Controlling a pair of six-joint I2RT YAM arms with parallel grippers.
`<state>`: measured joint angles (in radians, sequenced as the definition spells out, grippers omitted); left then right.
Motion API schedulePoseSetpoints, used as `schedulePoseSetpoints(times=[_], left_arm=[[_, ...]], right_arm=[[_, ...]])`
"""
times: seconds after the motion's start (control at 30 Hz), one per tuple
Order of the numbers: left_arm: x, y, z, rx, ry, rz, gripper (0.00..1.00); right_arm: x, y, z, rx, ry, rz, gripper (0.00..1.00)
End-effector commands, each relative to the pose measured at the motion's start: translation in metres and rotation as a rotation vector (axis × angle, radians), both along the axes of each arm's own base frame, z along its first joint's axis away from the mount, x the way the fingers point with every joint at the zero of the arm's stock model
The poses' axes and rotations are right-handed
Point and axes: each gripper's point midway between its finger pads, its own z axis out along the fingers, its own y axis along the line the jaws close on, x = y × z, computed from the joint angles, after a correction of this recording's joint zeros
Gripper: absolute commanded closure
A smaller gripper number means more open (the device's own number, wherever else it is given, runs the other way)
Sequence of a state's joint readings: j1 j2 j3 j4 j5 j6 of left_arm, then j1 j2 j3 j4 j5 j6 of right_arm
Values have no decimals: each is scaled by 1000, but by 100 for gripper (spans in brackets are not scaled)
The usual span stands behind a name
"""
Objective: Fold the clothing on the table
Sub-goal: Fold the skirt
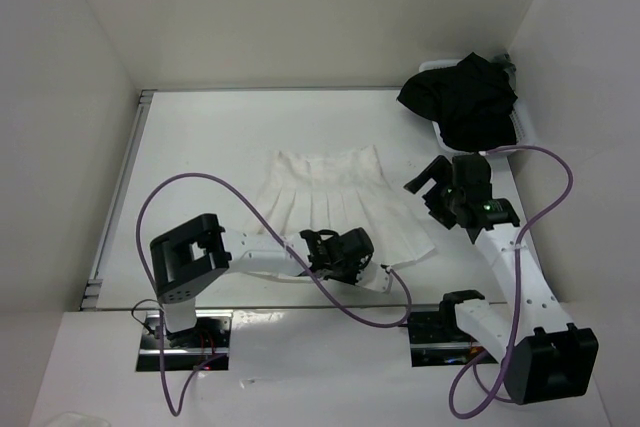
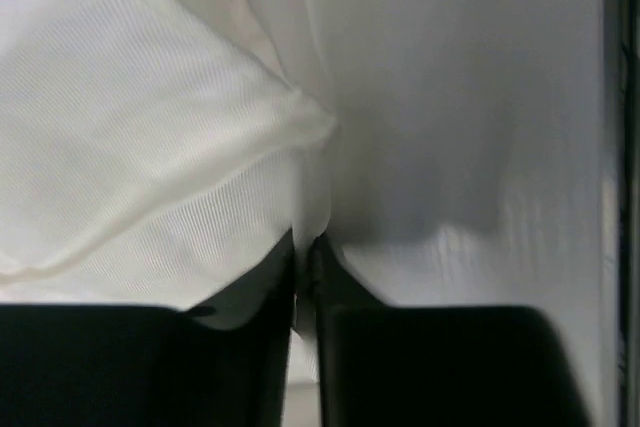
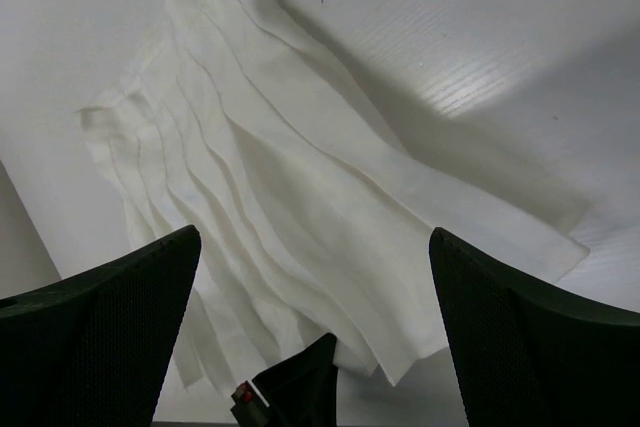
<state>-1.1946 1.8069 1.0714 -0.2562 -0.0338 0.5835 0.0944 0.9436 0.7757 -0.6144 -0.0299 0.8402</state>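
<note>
The counter carries the white skirt spread near its middle, its near hem only thinly pinched by the clenched left tool, so lifting may slip it free, while the released right tool hangs above its right side.

We see the clothing, a thin white skirt with vertical pleats, spread flat near the middle of the table. Its narrow waistband lies toward the far side, and the pleats fan out to a wider hem on the near side. We find the pleats overlapping in long, neat folds, though the near hem is bunched at one spot, and the table itself is a flat white surface with a metal rail along its left edge.
</note>
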Motion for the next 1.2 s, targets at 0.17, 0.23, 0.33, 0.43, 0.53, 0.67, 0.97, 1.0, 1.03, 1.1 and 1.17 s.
schedulePoseSetpoints(times=[0.17, 0.23, 0.33, 0.43, 0.53, 0.67, 0.97, 1.0, 1.03, 1.1, 1.17], left_arm=[[-14, 41, -50, 172, 74, 43, 100], [-11, 35, -32, 152, 86, 59, 100], [-8, 34, 3, 118, 112, 98, 100], [-9, 30, 48, 75, 109, 79, 100], [-16, 30, 90, 61, 134, 54, 100], [-35, 33, 145, 49, 216, 15, 100], [40, 24, 211, 22, 21, 16, 100], [57, 24, 205, 33, 8, 37, 100], [82, 29, 210, 20, -17, 65, 100], [108, 29, 191, 39, 2, 88, 100], [146, 36, 173, 33, 11, 123, 100]], right_arm=[[9, -8, 20, -18, -76, -12, 1], [11, -10, 23, -31, -76, -13, 1], [14, -12, 30, -54, -85, -3, 1], [18, -14, 35, -76, -89, 4, 1], [20, -14, 40, -84, -89, 12, 1], [20, -15, 42, -91, -92, 18, 1], [21, -12, 34, -94, -44, 48, 1], [21, -10, 34, -88, -44, 55, 1], [21, -10, 32, -88, -35, 55, 1], [25, -10, 34, -88, -43, 55, 1], [30, -10, 28, -95, -27, 62, 1]])
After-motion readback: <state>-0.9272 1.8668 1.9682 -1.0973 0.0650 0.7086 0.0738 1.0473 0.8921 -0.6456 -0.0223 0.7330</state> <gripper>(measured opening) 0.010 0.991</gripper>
